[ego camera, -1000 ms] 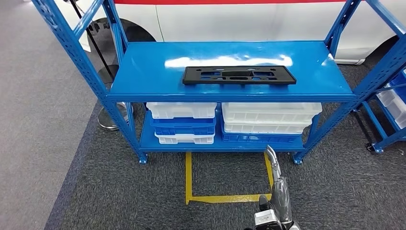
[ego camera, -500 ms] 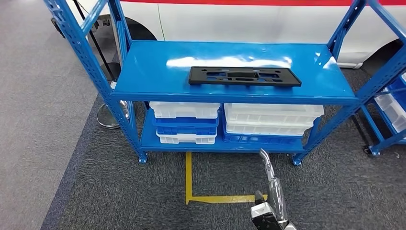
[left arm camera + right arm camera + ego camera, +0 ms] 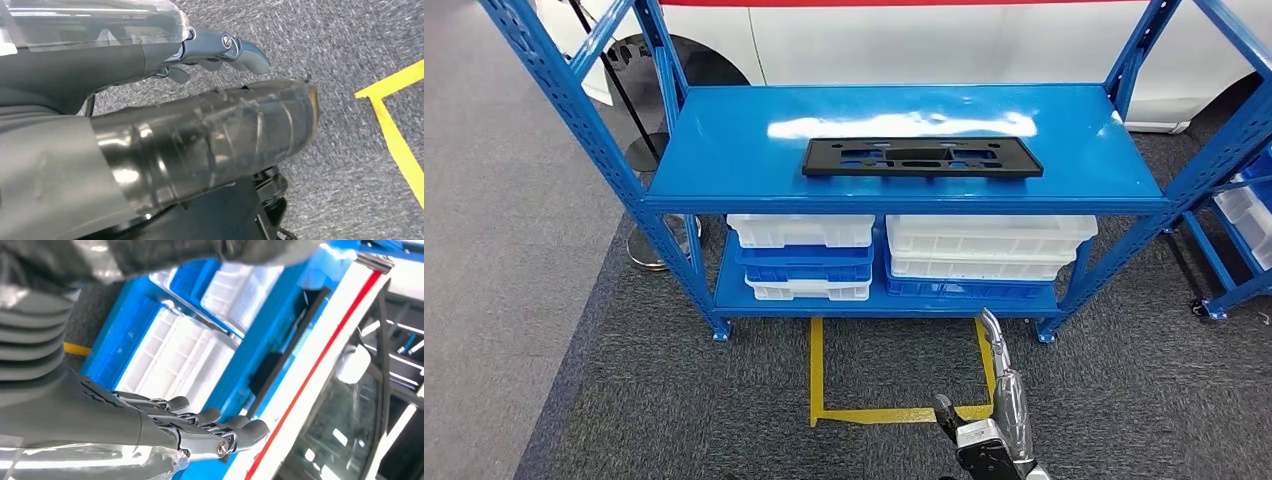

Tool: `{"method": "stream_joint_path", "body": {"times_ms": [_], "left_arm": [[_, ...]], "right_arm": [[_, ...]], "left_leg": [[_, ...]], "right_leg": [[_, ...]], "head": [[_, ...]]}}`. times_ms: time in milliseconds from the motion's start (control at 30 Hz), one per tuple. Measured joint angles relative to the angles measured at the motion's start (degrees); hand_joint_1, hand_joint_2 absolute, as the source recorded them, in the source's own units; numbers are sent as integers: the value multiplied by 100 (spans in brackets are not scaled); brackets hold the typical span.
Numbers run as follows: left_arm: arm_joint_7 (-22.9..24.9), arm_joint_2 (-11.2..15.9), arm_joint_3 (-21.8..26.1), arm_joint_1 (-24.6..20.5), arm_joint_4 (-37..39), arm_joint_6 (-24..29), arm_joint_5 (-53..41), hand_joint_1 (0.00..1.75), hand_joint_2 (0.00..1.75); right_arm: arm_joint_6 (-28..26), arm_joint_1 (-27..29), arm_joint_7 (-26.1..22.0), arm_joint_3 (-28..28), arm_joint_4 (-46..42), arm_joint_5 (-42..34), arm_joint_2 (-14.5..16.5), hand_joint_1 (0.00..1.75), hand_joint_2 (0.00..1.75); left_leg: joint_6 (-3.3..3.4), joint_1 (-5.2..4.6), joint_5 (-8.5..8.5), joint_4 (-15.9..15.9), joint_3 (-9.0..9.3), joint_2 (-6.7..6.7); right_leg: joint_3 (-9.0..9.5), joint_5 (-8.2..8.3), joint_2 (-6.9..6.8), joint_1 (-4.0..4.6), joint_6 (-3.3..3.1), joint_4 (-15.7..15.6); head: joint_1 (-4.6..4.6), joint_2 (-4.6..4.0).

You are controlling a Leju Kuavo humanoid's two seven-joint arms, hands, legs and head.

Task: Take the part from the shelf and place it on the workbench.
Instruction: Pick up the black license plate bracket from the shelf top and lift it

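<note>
Part-fetching robot's right hand (image 3: 994, 440) is held up, pointing forward towards the shelf, fingers (image 3: 200, 420) spread, holding nothing; left hand (image 3: 220, 50) likewise loose. Beyond, the black part (image 3: 921, 158) lies flat on the blue shelf (image 3: 724, 150), above stacked bins (image 3: 984, 245).

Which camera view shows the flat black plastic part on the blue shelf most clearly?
The head view: the flat black plastic part lies whole on the blue metal shelf, seen from above. The right wrist view gives just its thin dark edge. The left wrist view faces carpet.
</note>
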Motion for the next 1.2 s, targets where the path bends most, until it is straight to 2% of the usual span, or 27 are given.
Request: {"method": "stream_joint_path", "body": {"times_ms": [67, 100, 133, 167, 200, 267, 300, 333, 433, 467, 533, 600, 633, 667, 700, 767, 800, 867, 967, 1033, 1100, 1133, 1167, 1200], "left_arm": [[5, 1, 0, 6, 0, 0, 0, 0, 0], [9, 2, 0, 12, 0, 0, 1, 0, 0], [13, 2, 0, 18, 0, -1, 1, 0, 0], [17, 2, 0, 22, 0, -1, 3, 0, 0], [20, 2, 0, 23, 0, -2, 5, 0, 0], [21, 4, 0, 19, 0, -2, 11, 0, 0], [21, 5, 0, 13, 0, -2, 13, 0, 0], [20, 6, 0, 9, 0, -2, 15, 0, 0], [21, 8, 0, 17, 0, -2, 24, 0, 0], [21, 8, 0, 19, 0, -2, 26, 0, 0], [21, 9, 0, 12, 0, -3, 28, 0, 0], [21, 9, 0, 11, 0, -6, 30, 0, 0], [21, 9, 0, 14, 0, -7, 32, 0, 0], [21, 9, 0, 16, 0, -7, 33, 0, 0], [21, 8, 0, 16, 0, -7, 35, 0, 0], [21, 4, 0, 14, 0, -7, 35, 0, 0], [21, 2, 0, 11, 0, -7, 35, 0, 0], [21, 1, 0, 10, 0, -8, 35, 0, 0], [21, 0, 0, 8, 0, -9, 31, 0, 0], [21, 0, 0, 3, 0, -8, 17, 0, 0], [21, 0, 0, 9, 0, -8, 5, 0, 0], [21, 0, 0, 16, 0, -9, 3, 0, 0], [21, 1, 0, 23, 0, -10, 1, 0, 0], [21, 1, 0, 27, 0, -13, -1, 0, 0]], "right_arm": [[-12, 4, -4, -7, -16, 0, 0, 0, 175], [-16, 9, -4, -15, -19, 1, 0, 0, 175], [-21, 16, -6, -28, -21, 3, 0, 0, 175], [-25, 22, -8, -45, -23, 8, 0, 0, 175], [-27, 27, -11, -62, -30, 18, 0, 0, 175], [-28, 31, -18, -93, -55, 46, -1, 0, 175], [-30, 33, -22, -110, -70, 61, -1, 0, 175], [-32, 36, -25, -125, -83, 74, -2, 0, 175], [-37, 44, -27, -152, -116, 102, -7, 0, 175], [-40, 46, -27, -162, -129, 123, -11, 0, 175], [-51, 51, -26, -178, -150, 200, -34, 0, 175], [-64, 62, -17, -184, -156, 285, -67, 0, 175], [-75, 69, -9, -186, -156, 318, -81, 0, 175], [-88, 73, 0, -189, -156, 348, -93, 0, 175], [-101, 74, 10, -193, -158, 376, -105, 0, 175], [-118, 70, 26, -212, -162, 422, -129, 0, 175], [-121, 68, 34, -225, -165, 435, -138, 0, 175], [-130, 68, 53, -249, -172, 455, -150, 0, 175], [-170, 70, 85, -277, -187, 530, -157, 0, 175], [-201, 66, 102, -286, -205, 579, -165, 0, 175], [-216, 69, 120, -302, -213, 618, -180, 0, 175], [-217, 71, 132, -313, -213, 639, -188, 0, 175], [-218, 73, 144, -325, -213, 661, -197, 0, 175], [-219, 74, 156, -337, -213, 682, -205, 0, 175]], "left_leg": [[-29, 4, -352, 742, -350, 1], [-40, 5, -470, 1094, -532, 1], [-44, 5, -483, 1288, -646, 2], [-40, 5, -381, 1263, -658, 2], [-27, 5, -187, 1025, -565, 3], [18, -6, 223, 246, -218, 5], [43, -15, 326, -57, -79, 4], [66, -26, 358, -236, 0, 1], [148, -27, 353, -343, 37, -8], [187, -16, 367, -367, 50, -5], [257, 0, 386, -405, 72, 7], [287, -4, 377, -402, 72, 14], [290, -6, 371, -399, 75, 15], [290, -6, 363, -396, 81, 12], [283, -5, 351, -391, 94, 6], [252, -10, 315, -374, 127, -7], [227, -21, 295, -358, 133, -13], [169, -41, 277, -346, 128, -15], [83, -37, 217, -310, 119, -10], [36, -22, -33, 77, -46, -7], [5, -11, -376, 823, -400, -6], [-4, -8, -466, 1134, -560, -5], [-6, -6, -441, 1259, -633, -5], [0, -6, -305, 1156, -599, -5]], "right_leg": [[18, -15, -14, 14, -43, -2], [23, -21, -15, 23, -52, 0], [31, -28, -14, 30, -59, 2], [43, -36, -10, 34, -63, 4], [61, -47, -4, 37, -60, 7], [101, -79, 7, 49, -32, 16], [109, -94, 11, 60, -7, 24], [109, -104, 11, 69, 22, 28], [109, -117, 9, 72, 113, 27], [92, -167, 8, 66, 142, 84], [-101, -443, 9, 45, 196, 521], [-467, -780, 8, 31, 235, 1254], [-604, -835, 7, 24, 249, 1506], [-649, -772, 6, 17, 257, 1556], [-581, -603, 5, 9, 257, 1381], [-240, -197, 5, -1, 230, 647], [-97, -82, 8, 8, 207, 333], [-1, -57, 17, 36, 163, 88], [14, -39, 21, 23, 66, 35], [45, -28, 5, 1, -10, -5], [48, -37, -8, 15, -45, -6], [49, -41, -10, 22, -51, -4], [55, -46, -9, 27, -54, -3], [68, -52, -5, 30, -53, -1]], "head": [[-2, 0], [-2, 0], [-3, 0], [-3, 0], [-3, 0], [-2, 0], [-1, 0], [1, 0], [1, 0], [2, 0], [3, 0], [3, 0], [3, 0], [2, 0], [3, 0], [3, 0], [2, 0], [-1, 0], [-1, 0], [-2, 0], [-4, 0], [-3, 0], [-4, 0], [-4, 0]]}}
